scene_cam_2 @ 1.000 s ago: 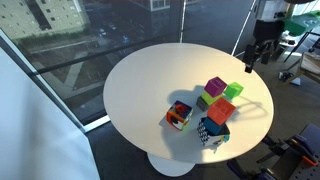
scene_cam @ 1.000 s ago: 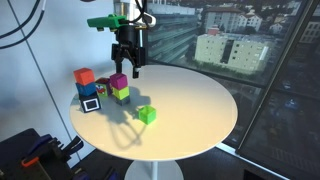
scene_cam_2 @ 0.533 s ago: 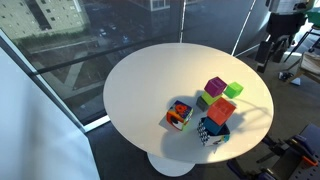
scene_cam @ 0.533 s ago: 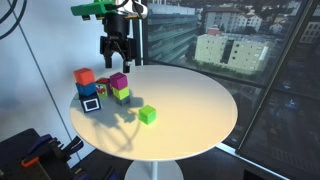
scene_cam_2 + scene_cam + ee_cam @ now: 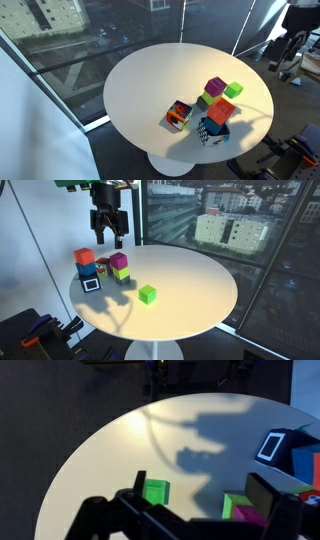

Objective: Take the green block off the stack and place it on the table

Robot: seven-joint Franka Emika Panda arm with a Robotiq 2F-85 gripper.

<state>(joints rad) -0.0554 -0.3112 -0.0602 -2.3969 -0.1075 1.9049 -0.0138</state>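
The bench (image 5: pixel 195 280) has a round top, smooth and matte white, with soft shadows falling across it. The green block (image 5: pixel 147 295) is a small bright light-green cube with plain faces. It sits flat on the bench on its own, apart from the stack (image 5: pixel 119 268), and in an exterior view lies to the right of it and nearer. The stack is a magenta cube (image 5: pixel 118 261) resting on a duller yellow-green cube (image 5: pixel 121 276). Just left of it is a pile with an orange-red cube (image 5: pixel 84 256) on top and a blue cube (image 5: pixel 91 280) over a black cube with a white square mark on one face. The claw (image 5: pixel 110 238), black and angular, hangs high over the far left part of the bench. Its fingers are spread wide, holding nothing and touching nothing.
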